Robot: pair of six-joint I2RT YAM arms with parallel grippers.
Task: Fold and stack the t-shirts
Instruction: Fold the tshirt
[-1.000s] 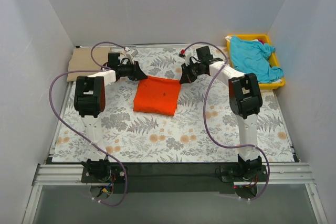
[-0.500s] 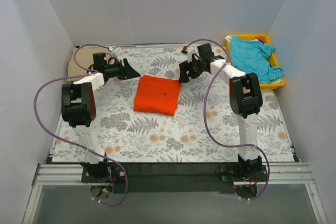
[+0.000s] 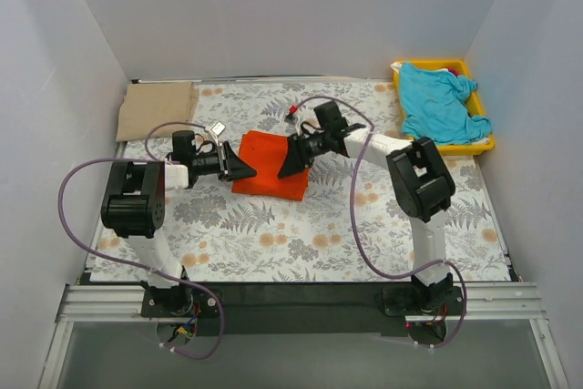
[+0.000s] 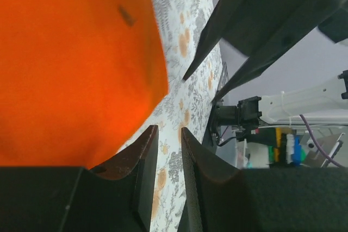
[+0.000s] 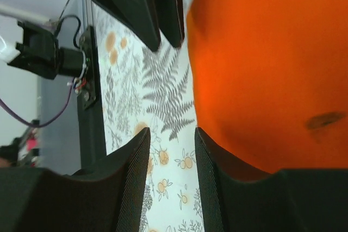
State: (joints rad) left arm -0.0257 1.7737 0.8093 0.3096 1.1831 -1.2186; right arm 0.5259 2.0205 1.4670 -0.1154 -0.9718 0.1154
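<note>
The orange-red t-shirt [image 3: 267,170] lies folded in a rectangle on the middle of the table. My left gripper [image 3: 249,173] is at its left edge, low over the cloth, its jaws a narrow gap apart and empty [image 4: 169,129]; the shirt [image 4: 70,69] fills the upper left of that view. My right gripper [image 3: 285,170] is over the shirt's right part, open and empty [image 5: 172,131], with the shirt [image 5: 272,69] beside its right finger. The turquoise t-shirt [image 3: 440,102] lies crumpled in the yellow tray. The tan t-shirt [image 3: 157,108] lies folded at the back left.
The yellow tray [image 3: 485,144] stands at the back right corner. A grey fern and flower cloth [image 3: 273,234] covers the table. White walls close in the back and both sides. A metal rail [image 3: 301,298] runs along the front edge.
Both grippers let go of the orange shirt's rear edge, which dropped flat. They then swung forward and inward: the left to the shirt's left edge, the right over its right part.
</note>
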